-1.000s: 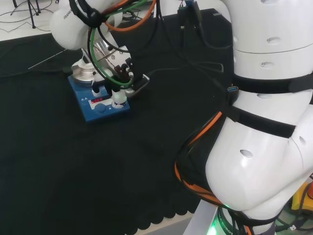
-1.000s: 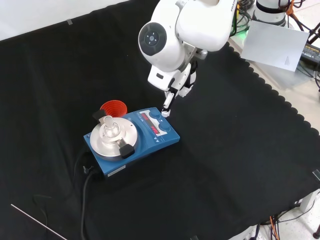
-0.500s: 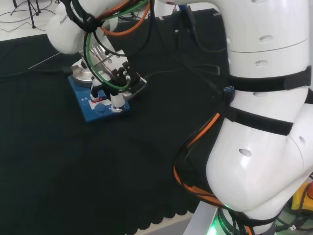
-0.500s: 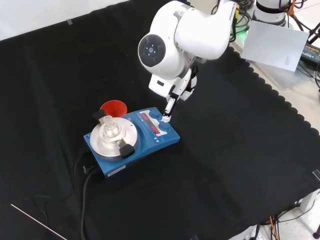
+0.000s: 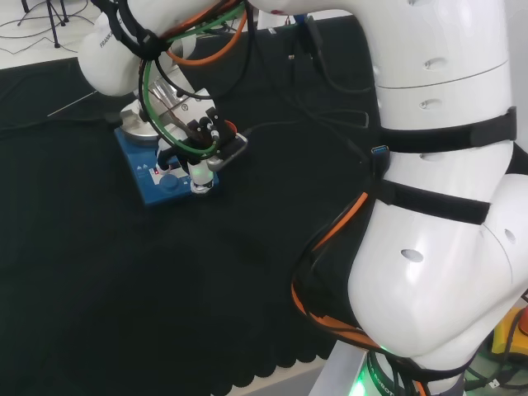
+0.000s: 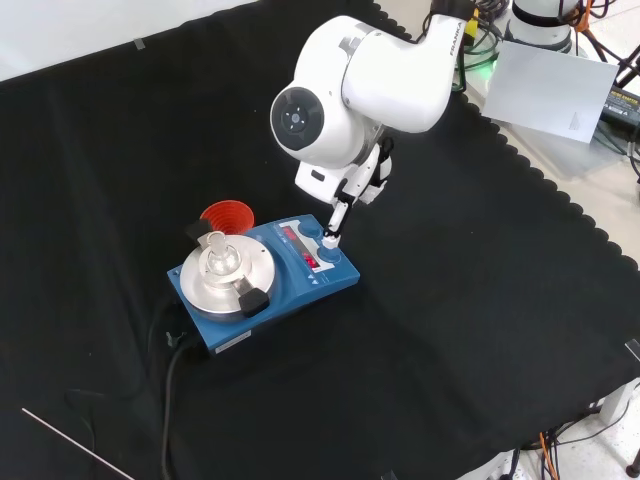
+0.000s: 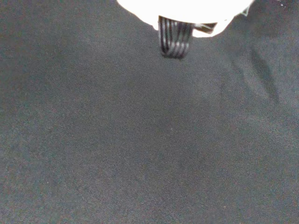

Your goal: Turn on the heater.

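One finger of hand touching blue heater, red ring behind

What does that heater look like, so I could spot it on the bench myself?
On the black cloth, look just below the big white arm in the front view: the heater is a flat blue box. A round silver plate sits on top, with a red-lit panel and blue knobs where the hand points. A red ribbed ring stands beside it; nothing else there is blue.
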